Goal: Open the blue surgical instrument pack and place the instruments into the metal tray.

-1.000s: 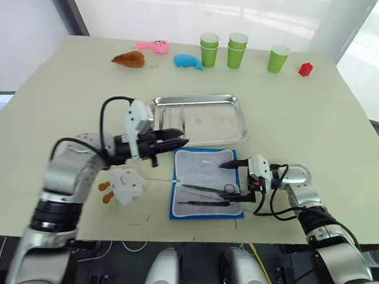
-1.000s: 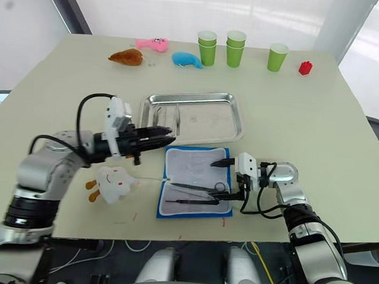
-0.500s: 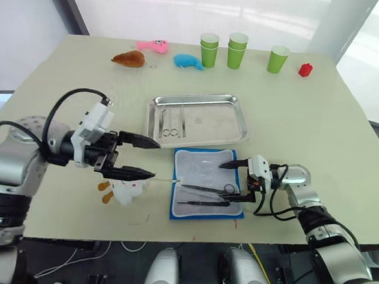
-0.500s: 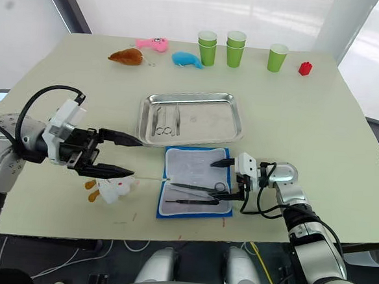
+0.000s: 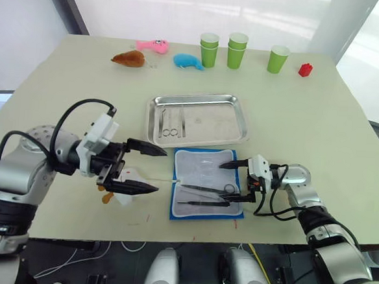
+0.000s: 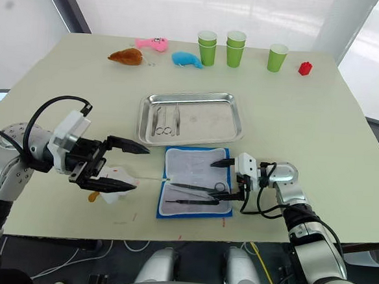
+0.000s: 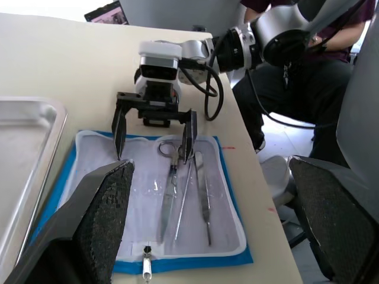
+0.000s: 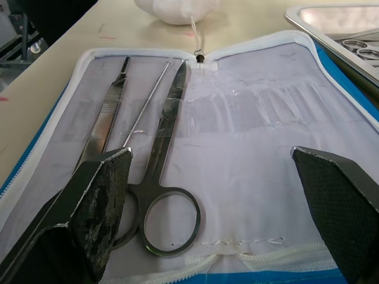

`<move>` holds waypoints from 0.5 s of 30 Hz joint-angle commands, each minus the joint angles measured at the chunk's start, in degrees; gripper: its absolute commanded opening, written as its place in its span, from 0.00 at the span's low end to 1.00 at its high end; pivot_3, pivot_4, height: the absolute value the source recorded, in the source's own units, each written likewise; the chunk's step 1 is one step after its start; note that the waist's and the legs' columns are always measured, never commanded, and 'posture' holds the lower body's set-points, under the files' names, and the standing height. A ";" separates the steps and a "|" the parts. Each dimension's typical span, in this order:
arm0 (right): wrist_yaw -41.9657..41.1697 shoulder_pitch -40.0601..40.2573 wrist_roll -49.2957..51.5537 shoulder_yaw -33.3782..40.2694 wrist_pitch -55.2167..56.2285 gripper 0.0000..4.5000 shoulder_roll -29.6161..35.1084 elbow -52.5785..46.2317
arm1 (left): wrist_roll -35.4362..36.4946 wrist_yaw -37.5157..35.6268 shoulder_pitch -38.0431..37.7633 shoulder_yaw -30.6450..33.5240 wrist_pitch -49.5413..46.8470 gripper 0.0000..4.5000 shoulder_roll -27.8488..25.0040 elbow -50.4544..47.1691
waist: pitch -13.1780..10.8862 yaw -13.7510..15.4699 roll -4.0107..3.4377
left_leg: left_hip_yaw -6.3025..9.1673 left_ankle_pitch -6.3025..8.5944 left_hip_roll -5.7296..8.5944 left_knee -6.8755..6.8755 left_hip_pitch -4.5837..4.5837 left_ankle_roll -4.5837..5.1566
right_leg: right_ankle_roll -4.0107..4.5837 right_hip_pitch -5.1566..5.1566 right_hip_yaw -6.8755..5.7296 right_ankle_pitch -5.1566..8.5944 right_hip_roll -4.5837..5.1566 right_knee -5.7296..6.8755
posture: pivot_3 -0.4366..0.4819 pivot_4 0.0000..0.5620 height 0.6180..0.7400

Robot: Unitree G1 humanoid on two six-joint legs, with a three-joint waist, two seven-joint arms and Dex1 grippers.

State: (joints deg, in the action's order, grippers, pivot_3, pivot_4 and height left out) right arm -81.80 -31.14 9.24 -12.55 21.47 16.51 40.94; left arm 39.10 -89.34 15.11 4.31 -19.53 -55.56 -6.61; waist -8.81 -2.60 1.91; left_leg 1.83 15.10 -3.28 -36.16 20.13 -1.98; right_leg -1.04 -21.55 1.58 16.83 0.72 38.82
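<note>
Pale cream desk (image 5: 321,119) under a bright window carries all items. At its far edge stand green cups (image 5: 237,51), a red block (image 5: 304,69), and three plush toys: brown (image 5: 129,59), pink (image 5: 153,45) and blue (image 5: 188,62).

Metal tray (image 5: 233,127) lies near the desk's middle, with ring-handled scissors (image 5: 169,122) resting in its left part.

Blue surgical instrument pack (image 5: 207,185) lies open and flat just on the near side of the tray, white lining up. Three instruments remain on the lining of its near half: ring-handled scissors (image 8: 164,154), a thin probe (image 8: 147,102) and a flat-handled tool (image 8: 110,112), side by side and roughly parallel. A zipper pull (image 8: 200,58) sits at the pack's left edge, with a thin cord running to a white plush toy (image 5: 125,181) just left of the pack.

Right tool (image 5: 237,181) rests at the pack's right edge, fingers spread wide and empty, one finger to either side of the scissor rings.

Left tool (image 5: 147,169) hangs above the white plush toy, left of the pack, fingers spread wide and empty, tips toward the pack.

A seated person (image 7: 308,65) is visible beyond the desk's edge in the left wrist view.
</note>
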 commanded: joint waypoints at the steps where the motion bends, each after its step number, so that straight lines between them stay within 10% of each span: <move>1: -0.53 3.63 -3.82 -3.58 -1.46 1.00 0.01 4.02 | -0.69 -1.45 -1.24 0.80 2.36 0.98 0.37 -2.93 | 0.00 0.05 0.00 | 0.02 0.00 0.00 0.00 0.01 0.00 | 0.00 0.00 0.02 0.00 0.00 0.00 | 0.48 0.27 1.00; 15: -1.07 5.13 1.41 -0.83 -6.38 1.00 4.22 -11.70 | -2.37 -1.45 -0.86 -0.29 6.78 0.98 4.70 -1.08 | -0.44 0.58 -0.54 | 0.08 0.08 0.11 -0.05 0.72 0.13 | 0.13 -0.37 -0.19 -0.11 0.15 -0.30 | 0.48 0.27 1.00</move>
State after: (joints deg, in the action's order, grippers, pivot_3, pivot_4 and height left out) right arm -82.09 -27.75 10.78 -12.48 16.99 19.82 30.27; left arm 36.71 -89.09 13.67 3.83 -14.01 -50.99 -7.38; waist -9.24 -2.02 1.36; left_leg 1.91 15.20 -3.16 -36.21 20.88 -1.82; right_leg -0.91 -21.96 1.39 16.72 0.87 38.51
